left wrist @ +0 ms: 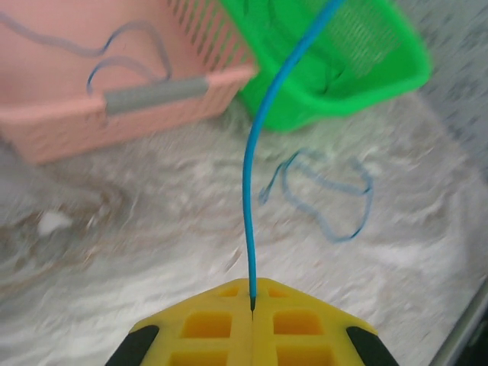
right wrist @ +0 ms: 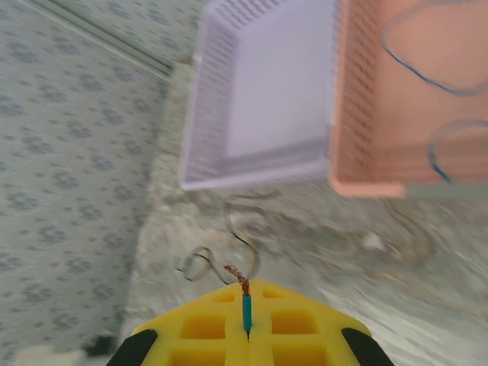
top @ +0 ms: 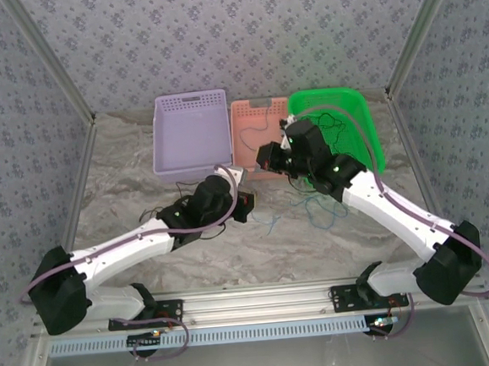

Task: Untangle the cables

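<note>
My left gripper is shut on a thin blue cable that rises from the yellow jaws toward the upper right. My right gripper is shut on the end of a blue cable, its bare copper tip sticking out past the jaws. From above, the left gripper and the right gripper hang close together in front of the pink basket. Loose blue strands lie on the table, and a black strand lies near the purple basket. More thin cables sit in the green basket.
Three baskets stand along the back: purple, pink holding a blue cable, and green. A blue loop lies on the marbled table. Patterned walls close in both sides.
</note>
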Robot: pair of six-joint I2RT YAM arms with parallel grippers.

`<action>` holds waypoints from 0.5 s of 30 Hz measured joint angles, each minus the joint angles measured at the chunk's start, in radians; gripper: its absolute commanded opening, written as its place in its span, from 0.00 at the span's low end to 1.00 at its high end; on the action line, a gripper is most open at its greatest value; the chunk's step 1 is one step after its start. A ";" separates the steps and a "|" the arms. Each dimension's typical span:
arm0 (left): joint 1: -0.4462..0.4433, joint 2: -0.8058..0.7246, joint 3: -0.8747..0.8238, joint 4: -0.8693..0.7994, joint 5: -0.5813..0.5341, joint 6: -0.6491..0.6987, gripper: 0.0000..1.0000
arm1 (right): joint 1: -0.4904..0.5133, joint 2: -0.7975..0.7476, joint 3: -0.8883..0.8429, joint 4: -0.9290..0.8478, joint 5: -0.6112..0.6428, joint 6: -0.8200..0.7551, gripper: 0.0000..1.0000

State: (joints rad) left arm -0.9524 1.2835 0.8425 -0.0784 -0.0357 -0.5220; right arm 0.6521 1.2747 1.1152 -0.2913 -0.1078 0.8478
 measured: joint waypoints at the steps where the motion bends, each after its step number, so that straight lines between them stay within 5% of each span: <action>1: 0.000 0.008 0.000 -0.037 0.000 0.010 0.00 | 0.000 -0.012 -0.042 0.003 0.012 0.005 0.00; 11: 0.031 0.200 0.089 -0.233 0.026 0.149 0.00 | 0.081 -0.071 -0.350 0.110 0.186 0.161 0.00; 13: 0.032 0.250 0.125 -0.246 0.032 0.167 0.09 | 0.094 -0.084 -0.374 0.116 0.229 0.195 0.00; 15: 0.032 0.298 0.165 -0.253 0.035 0.174 0.32 | 0.092 -0.105 -0.394 0.116 0.270 0.224 0.00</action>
State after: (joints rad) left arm -0.9199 1.5818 1.0077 -0.3313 -0.0002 -0.3477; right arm 0.7444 1.1702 0.7216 -0.1749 0.1627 1.0714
